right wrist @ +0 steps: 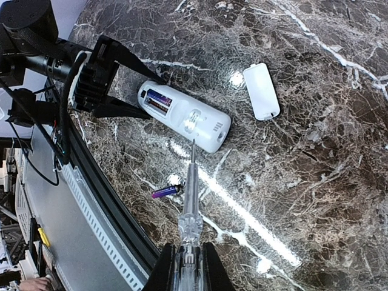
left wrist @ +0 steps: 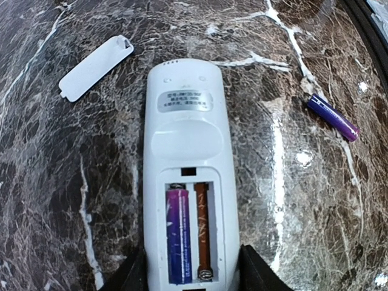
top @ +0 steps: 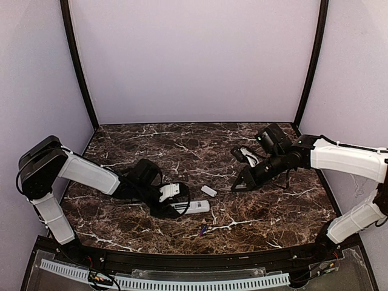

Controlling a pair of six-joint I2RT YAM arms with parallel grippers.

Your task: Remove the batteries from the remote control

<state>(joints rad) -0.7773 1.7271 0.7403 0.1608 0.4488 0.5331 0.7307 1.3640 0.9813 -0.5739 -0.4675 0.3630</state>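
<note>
I see left fingers [left wrist: 130, 276] pinching remote control [top: 193, 207] lower centre on tabletop [top: 285, 206]; one battery [left wrist: 177, 233] in bay; other battery [left wrist: 332, 117] loose upper right; right fingers [right wrist: 165, 274] clamped on screwdriver [right wrist: 189, 212]

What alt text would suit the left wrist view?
A slim white plastic remote control lies back-up on a dark marble table, its open compartment holding one purple cylindrical battery beside an empty slot. A second purple battery lies loose at right, a flat white cover at upper left. The left gripper straddles the remote.
</note>
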